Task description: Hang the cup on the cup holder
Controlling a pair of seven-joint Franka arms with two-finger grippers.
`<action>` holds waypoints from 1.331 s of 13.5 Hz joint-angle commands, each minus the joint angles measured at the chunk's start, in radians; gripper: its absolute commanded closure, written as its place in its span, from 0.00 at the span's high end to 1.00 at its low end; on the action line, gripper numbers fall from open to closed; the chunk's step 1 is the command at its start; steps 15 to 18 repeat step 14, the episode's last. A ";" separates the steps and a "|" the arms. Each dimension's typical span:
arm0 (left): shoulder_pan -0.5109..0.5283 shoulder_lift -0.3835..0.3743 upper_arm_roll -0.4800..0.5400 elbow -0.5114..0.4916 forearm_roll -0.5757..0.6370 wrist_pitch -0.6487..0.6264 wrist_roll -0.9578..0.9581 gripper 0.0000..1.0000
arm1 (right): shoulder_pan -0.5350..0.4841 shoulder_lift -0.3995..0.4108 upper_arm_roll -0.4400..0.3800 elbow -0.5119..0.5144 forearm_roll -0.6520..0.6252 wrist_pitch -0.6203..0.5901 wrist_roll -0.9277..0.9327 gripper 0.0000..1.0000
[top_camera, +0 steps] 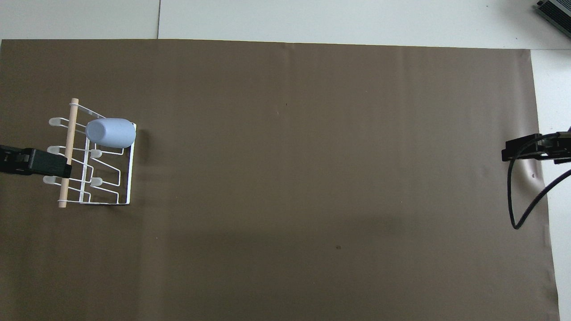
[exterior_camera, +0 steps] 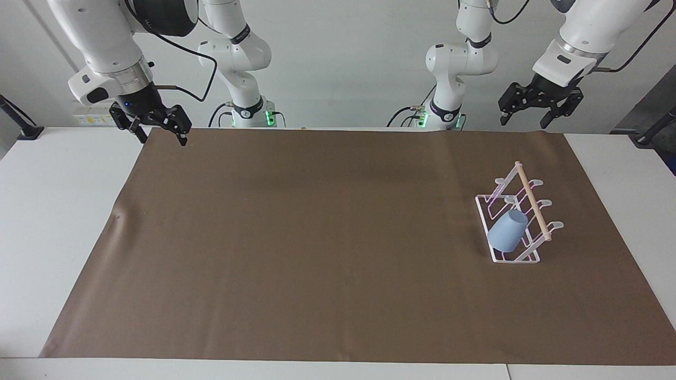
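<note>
The light-blue cup (exterior_camera: 508, 230) hangs tilted on a slanted prong of the white wire cup holder (exterior_camera: 534, 205), at the holder's end farther from the robots. In the overhead view the cup (top_camera: 110, 133) lies on the cup holder (top_camera: 130, 178) near the left arm's end of the mat. My left gripper (exterior_camera: 523, 124) is open and holds nothing. It is raised high, well above and apart from the holder, and its finger (top_camera: 44, 163) shows at the overhead view's edge. My right gripper (exterior_camera: 162, 138) waits open and holds nothing over the mat's corner at the right arm's end.
A brown mat (exterior_camera: 317, 237) covers most of the white table (exterior_camera: 47, 211). The holder's other prongs carry nothing. A black cable (top_camera: 517, 200) hangs from the right arm over the mat's edge.
</note>
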 commanded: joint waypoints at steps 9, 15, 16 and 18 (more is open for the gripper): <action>-0.007 -0.024 0.023 -0.011 -0.007 -0.013 0.005 1.00 | -0.009 -0.037 0.004 -0.051 -0.013 0.037 -0.001 1.00; -0.007 -0.025 0.020 -0.019 -0.007 -0.002 0.005 1.00 | -0.009 -0.037 0.004 -0.051 -0.013 0.037 -0.003 1.00; -0.007 -0.025 0.020 -0.019 -0.007 -0.002 0.005 1.00 | -0.009 -0.037 0.004 -0.051 -0.013 0.037 -0.003 1.00; -0.007 -0.025 0.020 -0.019 -0.007 -0.002 0.005 1.00 | -0.009 -0.037 0.004 -0.051 -0.013 0.037 -0.003 1.00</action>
